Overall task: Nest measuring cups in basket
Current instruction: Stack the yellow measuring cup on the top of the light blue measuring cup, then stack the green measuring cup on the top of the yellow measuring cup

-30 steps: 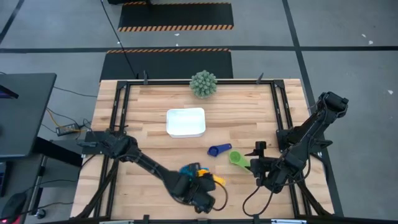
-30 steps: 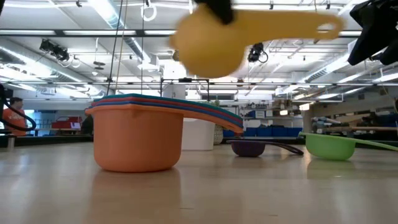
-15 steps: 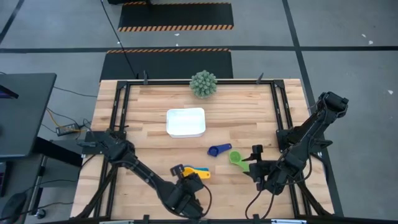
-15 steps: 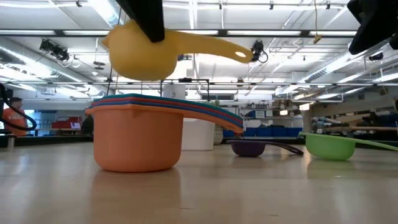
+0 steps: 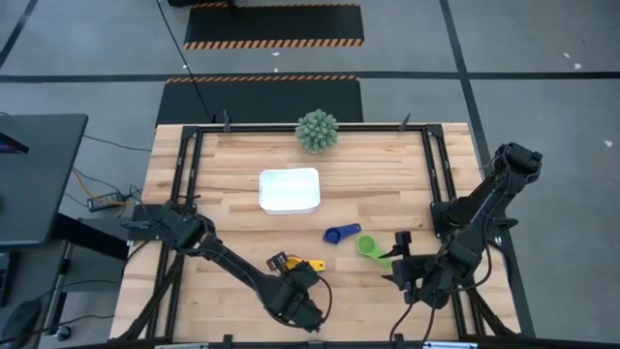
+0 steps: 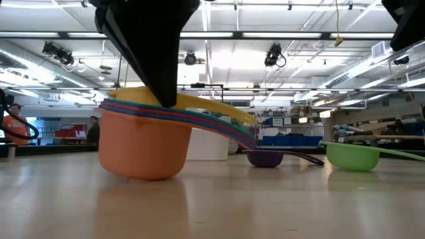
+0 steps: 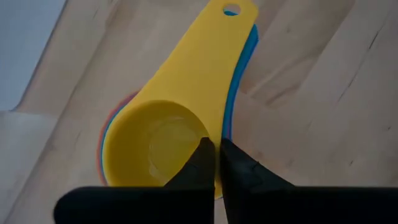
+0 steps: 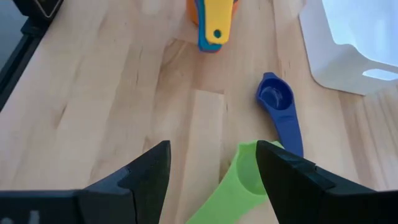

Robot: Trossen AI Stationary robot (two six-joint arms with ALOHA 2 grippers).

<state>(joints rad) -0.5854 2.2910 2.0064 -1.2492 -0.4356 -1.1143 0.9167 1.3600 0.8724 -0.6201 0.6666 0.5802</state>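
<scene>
at table's near edge, left gripper point(image 7: 214, 163) pinches yellow cup point(image 7: 163, 143) rim, cup seated atop tilted nested stack point(image 6: 143, 143). right gripper point(image 8: 211, 163) spread above green cup point(image 8: 239, 186); dark blue cup point(image 5: 340, 235) beside it, white basket point(image 5: 289, 191) well apart.

A pale wooden bench point(image 5: 242, 184) is standing on a grey floor point(image 5: 87, 48) with black mats edged in orange-and-black stripes point(image 5: 273, 24) lying beyond it, while long ceiling lights point(image 6: 279, 34) are glowing over a wide hall and a person point(image 6: 14, 123) is standing far off.
</scene>
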